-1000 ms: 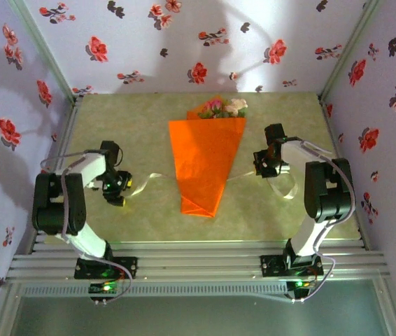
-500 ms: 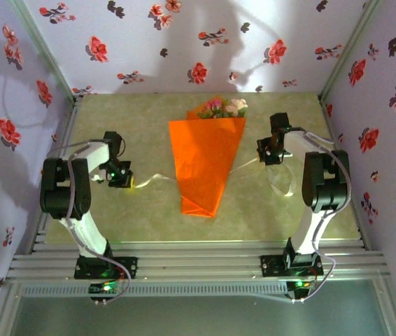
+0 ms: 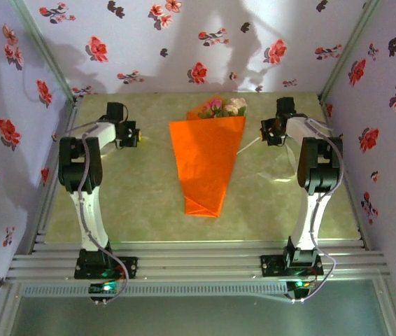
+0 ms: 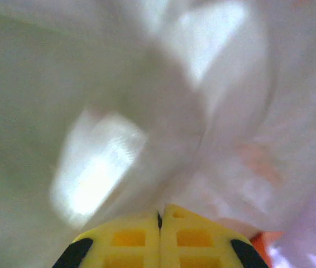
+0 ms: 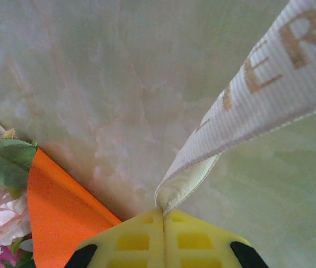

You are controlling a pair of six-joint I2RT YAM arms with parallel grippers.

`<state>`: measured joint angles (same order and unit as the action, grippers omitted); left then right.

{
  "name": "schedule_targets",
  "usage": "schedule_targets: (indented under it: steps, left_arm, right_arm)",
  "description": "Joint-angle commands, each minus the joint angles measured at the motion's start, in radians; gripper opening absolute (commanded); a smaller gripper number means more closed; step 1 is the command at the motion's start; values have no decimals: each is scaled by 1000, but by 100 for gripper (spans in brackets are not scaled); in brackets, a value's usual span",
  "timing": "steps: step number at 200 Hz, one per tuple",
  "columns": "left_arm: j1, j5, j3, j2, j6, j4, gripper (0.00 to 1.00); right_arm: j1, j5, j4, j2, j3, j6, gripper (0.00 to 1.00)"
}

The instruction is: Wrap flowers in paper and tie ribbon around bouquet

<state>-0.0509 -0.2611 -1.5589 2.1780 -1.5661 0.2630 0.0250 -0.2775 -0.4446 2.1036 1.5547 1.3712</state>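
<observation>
I note right end effector (image 5: 163, 212) clamped shut on thin pale cream ribbon (image 5: 247, 106), left end effector (image 4: 159, 212) shut, seemingly on it too; I'd pull evenly across narrow orange paper-cone bouquet (image 3: 205, 164).

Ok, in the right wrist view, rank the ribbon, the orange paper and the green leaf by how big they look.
1. ribbon: largest, though it sits close to the camera, which inflates it.
2. orange paper: just a corner is in frame.
3. green leaf: smallest.
</observation>
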Motion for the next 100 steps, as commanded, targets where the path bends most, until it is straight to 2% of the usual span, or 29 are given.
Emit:
schedule_targets:
  steps: [1,27,74,100]
  left_arm:
    - [26,24,-91,17,-10,-87,0]
    - [15,-15,-95,-4,0,-38,0]
    - [-13,-24,168,-205,-62,7,0]
    - [-34,-8,227,-328,-72,223,0]
  right_arm:
    - [-5,-17,-17,-7,-14,-6,0]
    - [-12,-23,-13,-35,-66,-11,0]
    - [-16,21,-150,-75,-67,-91,0]
    - [-13,88,-270,-118,-88,-116,0]
